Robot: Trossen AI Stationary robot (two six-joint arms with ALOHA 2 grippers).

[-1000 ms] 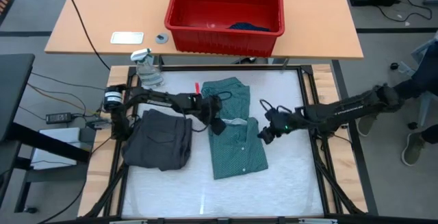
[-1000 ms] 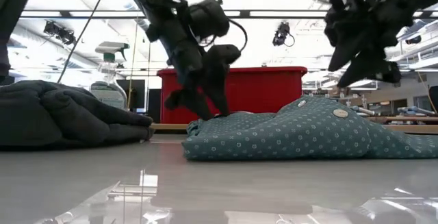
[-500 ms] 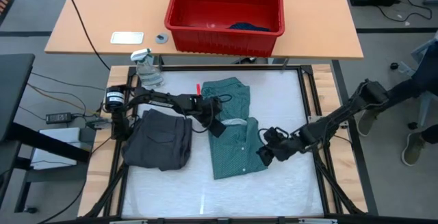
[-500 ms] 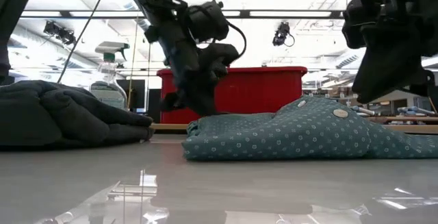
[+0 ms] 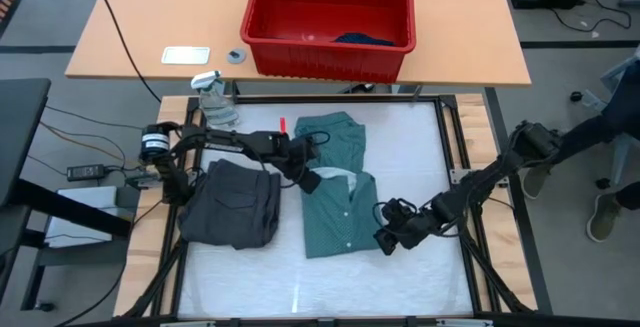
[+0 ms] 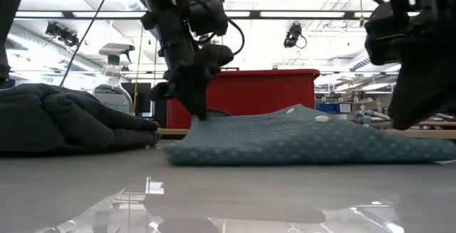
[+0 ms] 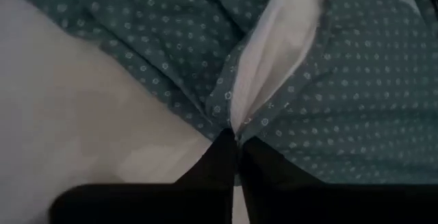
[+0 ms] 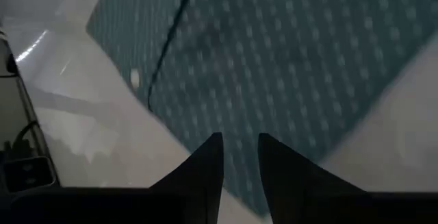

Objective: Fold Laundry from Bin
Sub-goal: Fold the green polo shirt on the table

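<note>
Shirt dragged leftward, flatter, long axis bin-to-front, collar facing bin

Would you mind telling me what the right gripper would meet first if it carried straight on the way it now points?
Probably the teal dotted shirt: the right gripper points at its edge just ahead, though how near is unclear.

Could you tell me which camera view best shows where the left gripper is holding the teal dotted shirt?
The left wrist view: the left gripper is shut on the teal dotted shirt at its white-lined edge. The high view shows the whole shirt but hides the pinch; the low view shows it side-on; the right wrist view misses it.
</note>
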